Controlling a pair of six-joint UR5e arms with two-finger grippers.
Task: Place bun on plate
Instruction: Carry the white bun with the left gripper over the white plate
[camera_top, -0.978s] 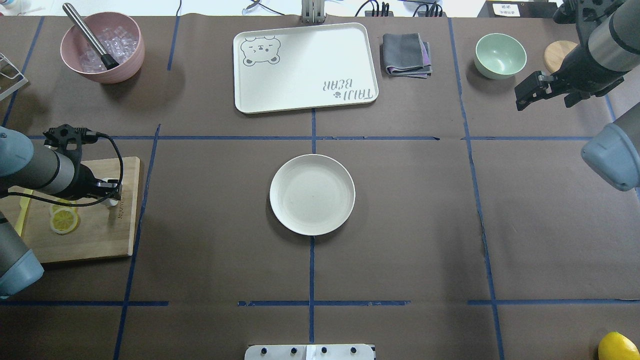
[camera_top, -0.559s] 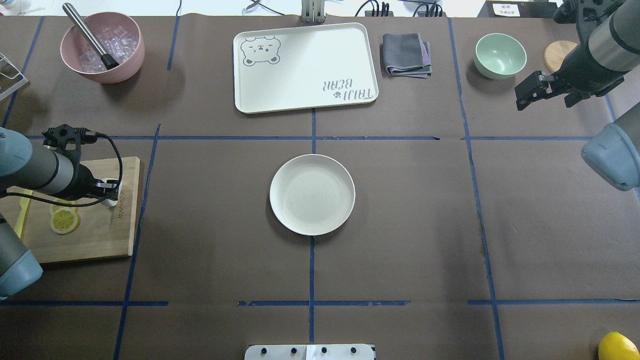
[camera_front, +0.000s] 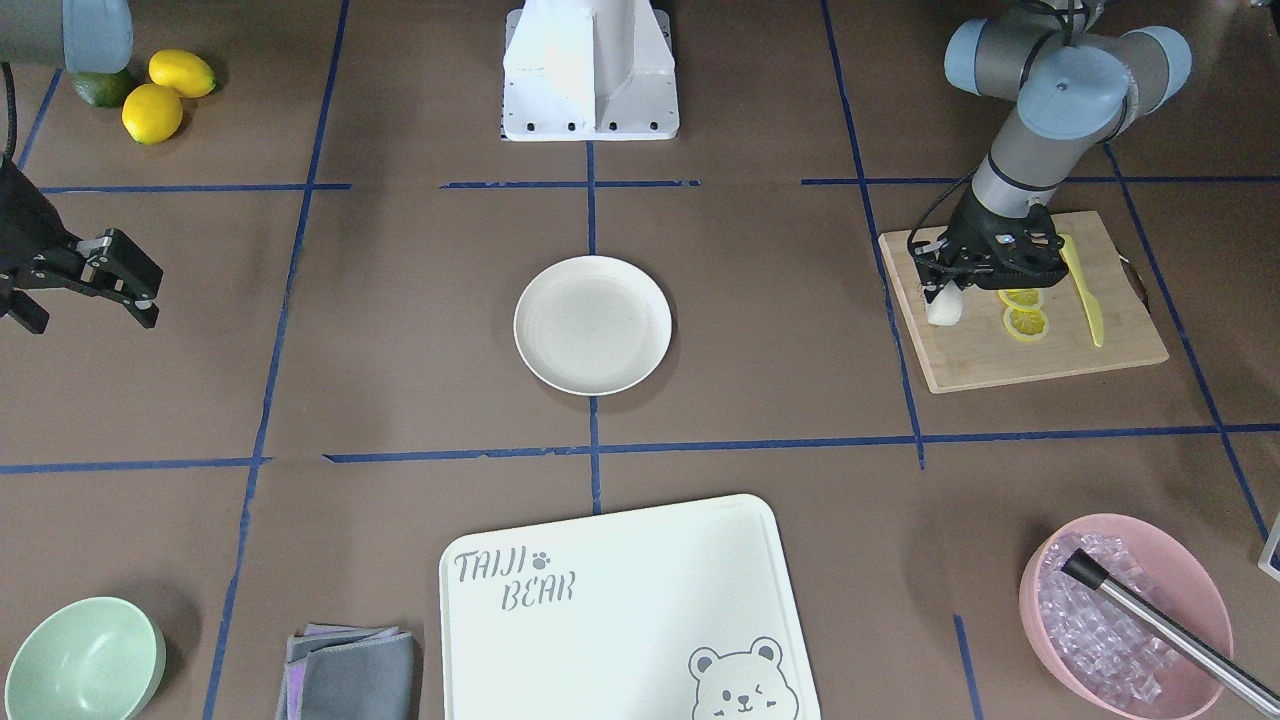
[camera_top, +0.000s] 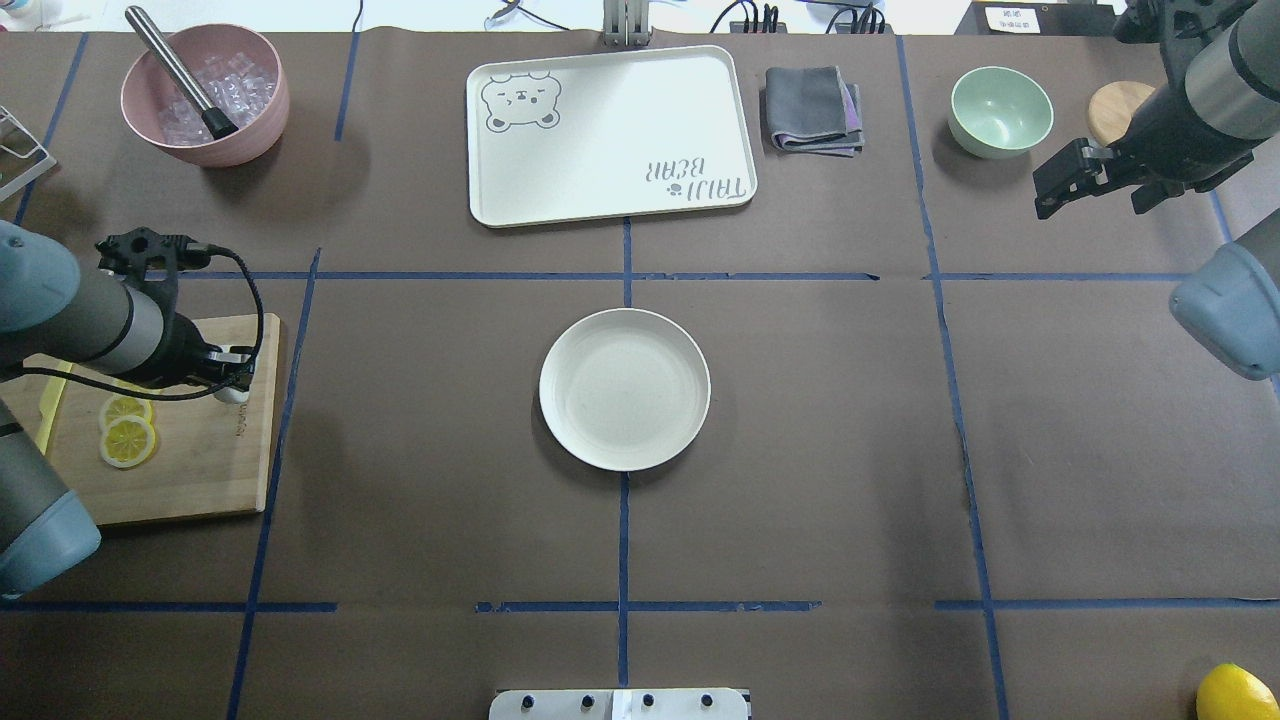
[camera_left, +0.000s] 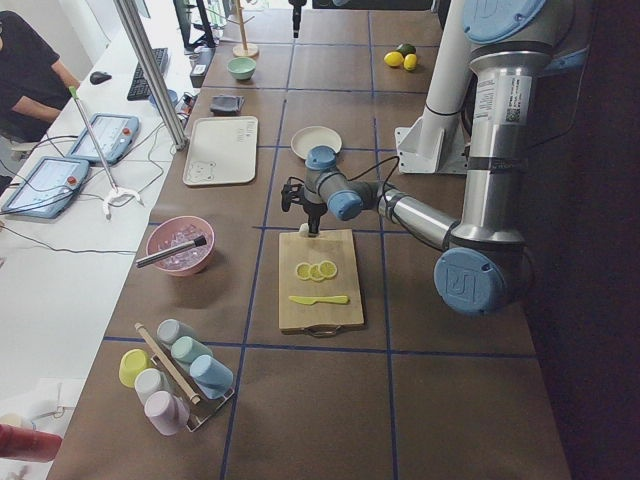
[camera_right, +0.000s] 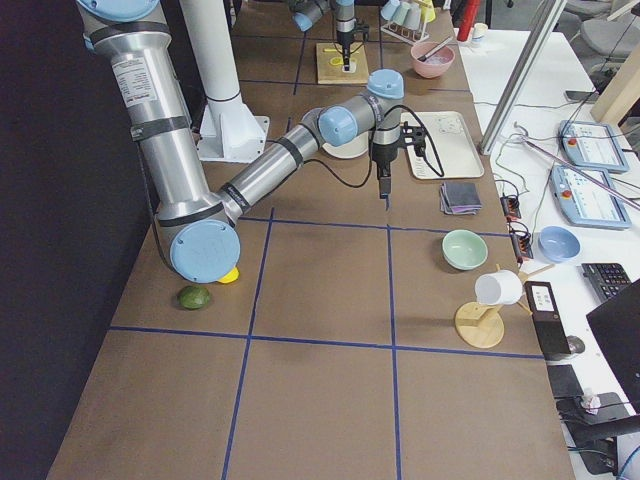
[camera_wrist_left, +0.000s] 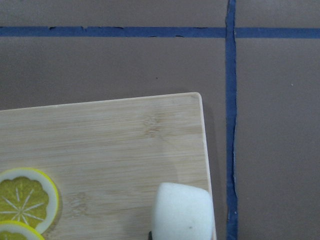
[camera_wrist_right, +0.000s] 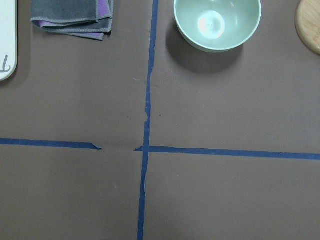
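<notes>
Over the cutting board's (camera_top: 200, 470) corner, the left gripper (camera_front: 940, 288), pinching the bun (camera_wrist_left: 181, 212), has shifted slightly toward the plate (camera_top: 625, 388).

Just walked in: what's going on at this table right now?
The left gripper is down at the bun on the corner of the wooden cutting board, beside two lemon slices; its fingers are closed on the bun. The plate in the middle of the table is bare. The right gripper hangs open over the table, holding nothing.

The white tray (camera_front: 650, 580) reads "TAIJI BEAR" next to a printed bear face.
</notes>
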